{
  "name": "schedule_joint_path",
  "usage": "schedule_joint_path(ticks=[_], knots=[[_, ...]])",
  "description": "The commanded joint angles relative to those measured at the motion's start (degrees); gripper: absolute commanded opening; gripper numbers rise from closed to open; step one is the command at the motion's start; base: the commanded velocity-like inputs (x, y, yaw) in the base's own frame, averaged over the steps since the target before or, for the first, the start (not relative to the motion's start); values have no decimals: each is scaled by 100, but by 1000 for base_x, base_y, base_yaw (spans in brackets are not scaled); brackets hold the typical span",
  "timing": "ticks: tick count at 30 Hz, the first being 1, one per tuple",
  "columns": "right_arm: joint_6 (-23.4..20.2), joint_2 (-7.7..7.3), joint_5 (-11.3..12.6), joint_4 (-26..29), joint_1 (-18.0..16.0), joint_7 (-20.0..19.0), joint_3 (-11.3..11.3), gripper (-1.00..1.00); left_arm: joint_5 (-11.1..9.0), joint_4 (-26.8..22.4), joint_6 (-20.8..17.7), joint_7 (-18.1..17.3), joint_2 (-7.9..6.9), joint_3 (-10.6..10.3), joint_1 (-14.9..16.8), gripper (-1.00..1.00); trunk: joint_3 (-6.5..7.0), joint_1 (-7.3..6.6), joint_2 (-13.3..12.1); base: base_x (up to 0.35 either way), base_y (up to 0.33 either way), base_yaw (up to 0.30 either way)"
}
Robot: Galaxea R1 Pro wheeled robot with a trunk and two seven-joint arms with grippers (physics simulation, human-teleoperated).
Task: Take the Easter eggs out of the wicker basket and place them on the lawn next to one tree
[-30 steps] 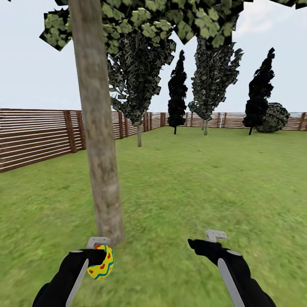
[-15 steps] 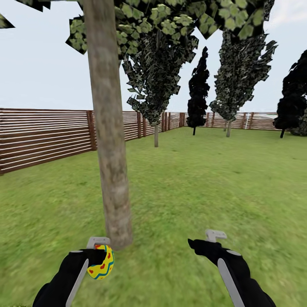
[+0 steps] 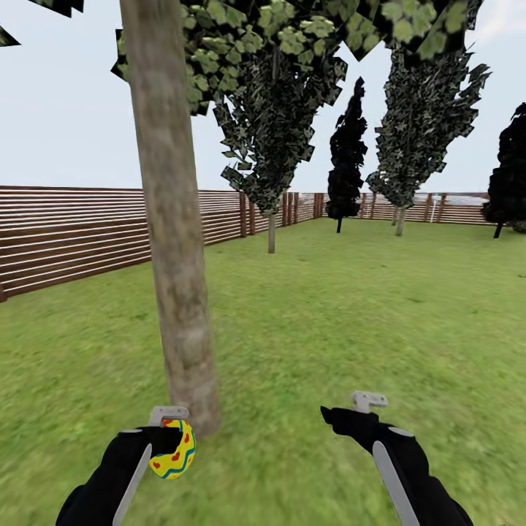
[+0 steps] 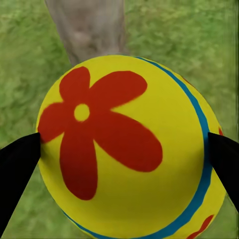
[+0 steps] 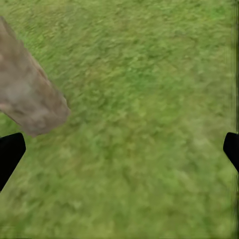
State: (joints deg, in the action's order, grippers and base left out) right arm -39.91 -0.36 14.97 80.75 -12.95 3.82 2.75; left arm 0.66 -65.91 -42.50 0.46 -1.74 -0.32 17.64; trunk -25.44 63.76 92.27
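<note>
Fingers of the left gripper pinch a yellow Easter egg from both sides; the left wrist view shows its red flower and blue band, with dark fingertips pressed against its flanks. The egg hangs above the lawn, just near of the tree, whose thick grey-brown trunk meets the grass right beyond the gripper. The right gripper hovers over bare grass to the right with its fingers spread wide apart and nothing between them; in the right wrist view the trunk's base lies off to one side.

Right of the trunk the grass runs open and flat toward the far end. A thin-trunked tree stands farther off, behind the near trunk and to its right; beyond it a dark narrow tree and another grey-green tree, with one more dark tree at the far right edge. A brown slat fence bounds the lawn along the left and across the far side.
</note>
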Motion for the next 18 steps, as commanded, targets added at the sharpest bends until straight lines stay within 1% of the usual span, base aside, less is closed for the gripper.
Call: schedule_joint_path(ticks=[1,4,8,13,18], knots=[[-25,1,47,18,-5,40,15,100,5,-10,-30,5,-2,-3,2,-100,-6,2,4,216,-226,-151],[-33,2,49,38,-3,40,22,100,0,-11,-30,6,-2,-3,2,-100,-4,2,4,187,-196,-66],[-34,1,50,40,1,39,24,100,-10,-14,-30,6,-2,-3,2,-100,-3,2,4,101,-121,-15],[-34,-7,50,38,-2,39,17,100,-55,-31,-23,-12,-2,-3,2,-100,-3,2,4,15,-20,-2],[-29,-15,48,38,-2,39,10,100,-65,-27,197,-38,-2,-3,-5,-100,-3,2,4,1,-2,0]])
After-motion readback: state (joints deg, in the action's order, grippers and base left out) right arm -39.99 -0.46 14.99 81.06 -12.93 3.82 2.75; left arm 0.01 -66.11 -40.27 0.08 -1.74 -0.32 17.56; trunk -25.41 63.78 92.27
